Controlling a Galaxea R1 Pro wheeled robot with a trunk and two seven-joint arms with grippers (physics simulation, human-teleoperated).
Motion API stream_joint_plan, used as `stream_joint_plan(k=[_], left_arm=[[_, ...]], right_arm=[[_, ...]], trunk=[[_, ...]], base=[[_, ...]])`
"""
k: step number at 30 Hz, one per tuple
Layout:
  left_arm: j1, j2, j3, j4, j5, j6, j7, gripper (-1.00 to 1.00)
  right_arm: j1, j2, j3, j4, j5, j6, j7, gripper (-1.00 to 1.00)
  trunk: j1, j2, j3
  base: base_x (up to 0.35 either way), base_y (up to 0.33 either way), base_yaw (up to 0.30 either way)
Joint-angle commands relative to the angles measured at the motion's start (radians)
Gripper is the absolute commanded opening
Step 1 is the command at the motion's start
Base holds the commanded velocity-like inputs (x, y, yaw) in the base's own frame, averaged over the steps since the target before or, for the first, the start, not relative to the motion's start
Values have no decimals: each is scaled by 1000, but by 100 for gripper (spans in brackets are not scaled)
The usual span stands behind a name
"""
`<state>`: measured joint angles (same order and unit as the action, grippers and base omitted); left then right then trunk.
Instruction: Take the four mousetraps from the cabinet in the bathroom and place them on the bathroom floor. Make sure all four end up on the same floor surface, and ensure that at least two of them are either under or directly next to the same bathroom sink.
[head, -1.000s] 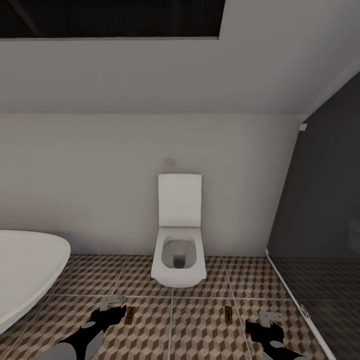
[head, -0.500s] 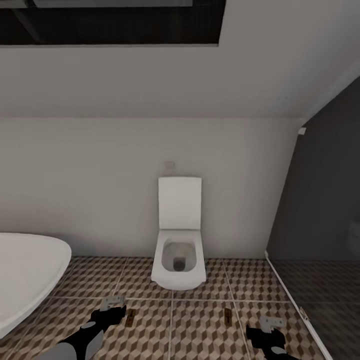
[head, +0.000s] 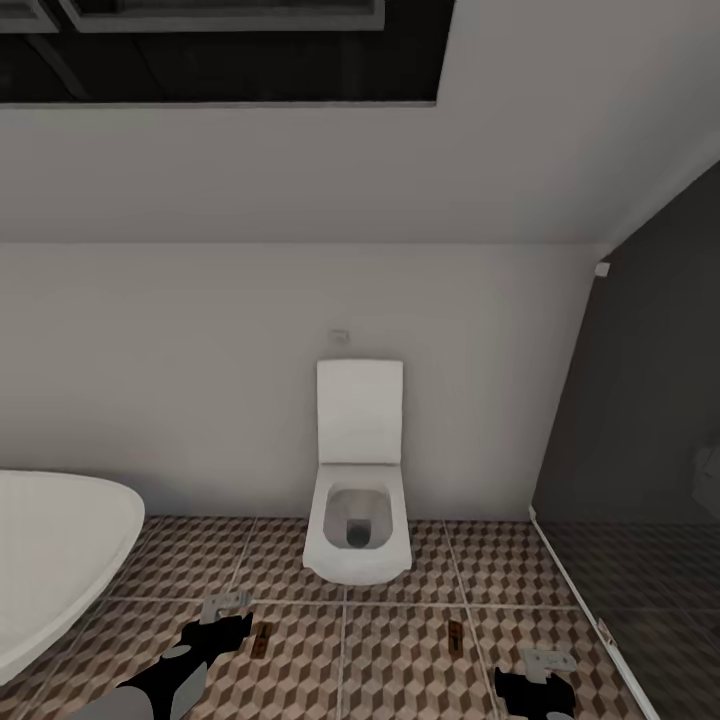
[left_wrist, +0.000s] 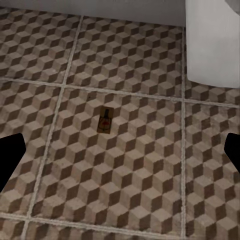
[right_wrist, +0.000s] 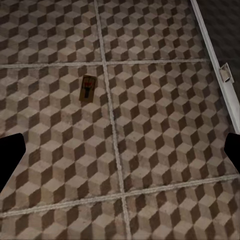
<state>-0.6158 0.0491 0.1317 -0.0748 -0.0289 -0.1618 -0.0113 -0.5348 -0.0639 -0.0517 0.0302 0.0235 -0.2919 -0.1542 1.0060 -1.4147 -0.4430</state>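
We find two mousetraps already lying on the bathroom floor (head: 400, 660): one (head: 262, 640) just beside our left gripper (head: 225, 618), the other (head: 455, 633) on the next tile over, between the toilet (head: 357, 520) and our right gripper (head: 545, 675). In the left wrist view the near trap (left_wrist: 105, 120) lies flat in the middle of a tile, apart from the toilet base (left_wrist: 212, 42), and the two dark fingertips sit wide apart at the frame's edges, holding nothing. The right wrist view shows the same thing: the other trap (right_wrist: 88, 87) flat beside a grout line, fingers spread and empty. So we judge both hands free and two traps set down, on one and the same tiled surface. The snag is that we see a toilet, a bathtub (head: 55, 550) and a dark glass partition (head: 640, 470) here, but the sink is not in these views, so we cannot say these traps lie next to it. To do the step in hand well, we should either go to the cabinet for the remaining two and place those right against the vanity, or pick these up again and shift them there. Either way we keep the arms tucked while the base turns, clear of the toilet and tub, and we lay each trap flat on the tiles.
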Motion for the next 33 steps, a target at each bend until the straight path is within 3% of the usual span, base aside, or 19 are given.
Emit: stream_joint_plan(k=[1, 25, 33], left_arm=[[-1, 0, 6, 3, -3, -4, -1, 100], [-1, 0, 6, 11, -3, -4, 2, 100], [-1, -1, 6, 12, -4, -3, 2, 100]], right_arm=[[0, 0, -5, 3, 2, -6, -1, 100], [6, 1, -5, 3, 2, -1, 1, 100], [6, 10, -5, 4, 3, 98, 5, 100]], trunk=[[-4, 7, 2], [-96, 175, 77], [-127, 231, 102]], base=[[0, 0, 0], [0, 0, 0], [0, 0, 0]])
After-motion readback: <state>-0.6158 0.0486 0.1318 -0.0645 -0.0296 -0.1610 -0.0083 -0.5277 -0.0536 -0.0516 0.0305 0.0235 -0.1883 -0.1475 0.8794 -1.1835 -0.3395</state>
